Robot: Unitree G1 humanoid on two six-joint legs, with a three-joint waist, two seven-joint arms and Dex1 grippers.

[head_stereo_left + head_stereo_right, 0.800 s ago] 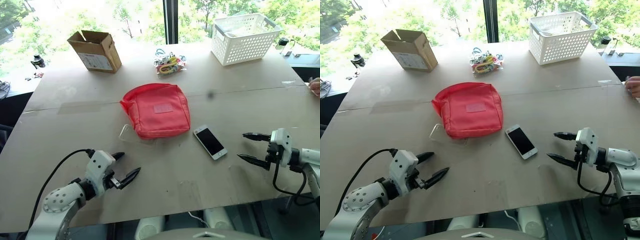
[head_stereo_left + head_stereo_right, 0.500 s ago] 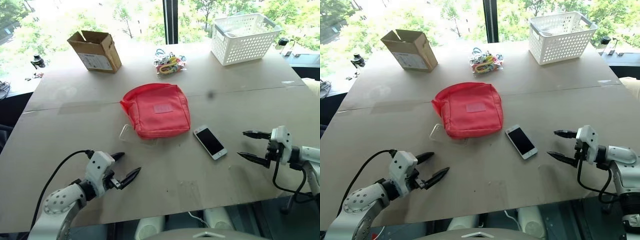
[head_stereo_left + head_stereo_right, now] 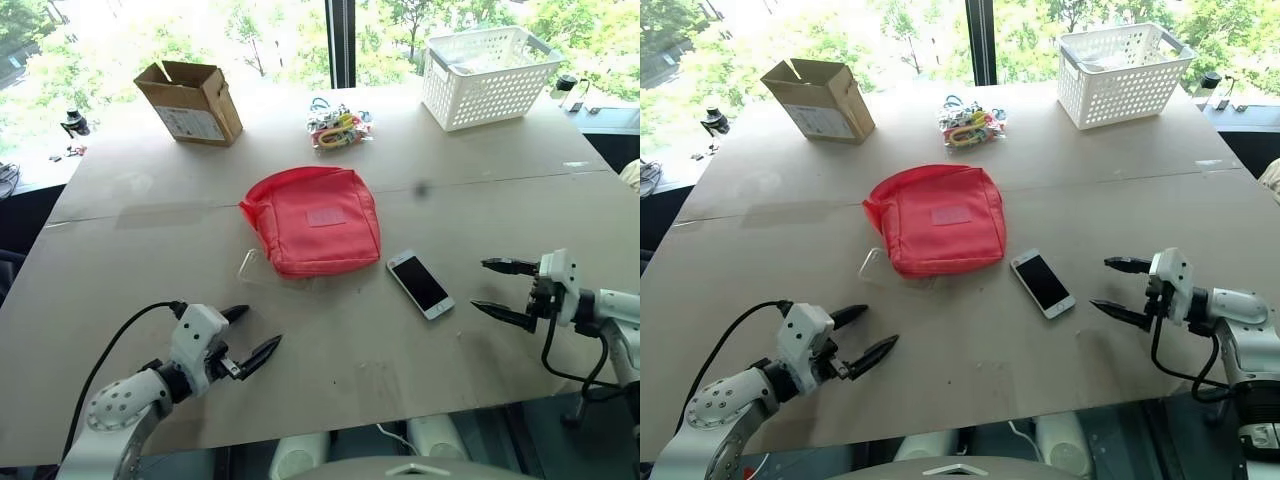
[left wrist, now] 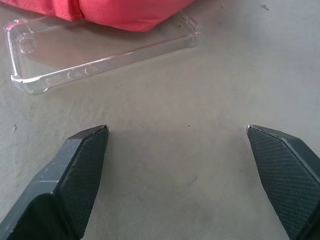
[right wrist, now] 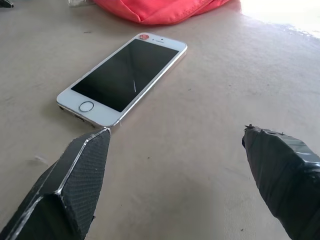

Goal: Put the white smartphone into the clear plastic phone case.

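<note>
White smartphone [image 3: 420, 284] flat on table [image 3: 500, 210], screen up, just right of red fabric pouch [image 3: 313, 220]. Clear plastic phone case [image 4: 100, 55] partly tucked under pouch's near-left edge; we see it as faint glint from head, while left wrist view gives rounded corners and button cutouts. Our left gripper [image 3: 245, 341] and right gripper [image 3: 497, 289] both spread wide, empty, textured black fingers.

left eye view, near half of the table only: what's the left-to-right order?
left gripper, jaws open → clear plastic phone case → white smartphone → right gripper, jaws open.
</note>
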